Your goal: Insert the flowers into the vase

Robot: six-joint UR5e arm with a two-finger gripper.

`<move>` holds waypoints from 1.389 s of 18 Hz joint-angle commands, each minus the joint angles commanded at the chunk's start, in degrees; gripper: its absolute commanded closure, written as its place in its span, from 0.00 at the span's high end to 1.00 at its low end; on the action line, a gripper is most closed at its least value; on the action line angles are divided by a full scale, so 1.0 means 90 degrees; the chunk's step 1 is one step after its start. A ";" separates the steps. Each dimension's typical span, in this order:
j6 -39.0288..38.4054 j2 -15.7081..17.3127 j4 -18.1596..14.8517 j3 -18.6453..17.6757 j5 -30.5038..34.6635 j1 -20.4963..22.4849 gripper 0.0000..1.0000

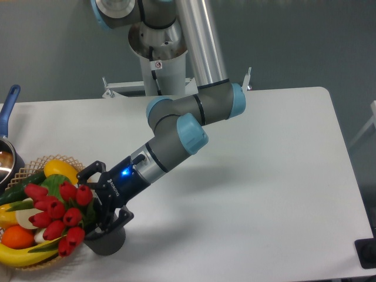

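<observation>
Bright even overhead light, soft shadow under the arm [176, 126], sharp focus

This looks like a robotics lab or test cell. A white table [264, 153] fills most of the frame against a plain grey wall [305, 41], and the grey-and-blue industrial arm [188, 117] is bolted to a metal bracket [126, 88] at the table's far edge, upper centre. Nothing homely about the furnishings.
</observation>
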 joint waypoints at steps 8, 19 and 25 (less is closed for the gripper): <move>0.0000 0.0235 -0.0029 -0.0303 0.0039 0.0322 1.00; -0.0029 0.0871 -0.0078 -0.0763 0.0869 0.1756 1.00; -0.0049 0.1007 -0.0243 -0.0490 0.0976 0.2947 1.00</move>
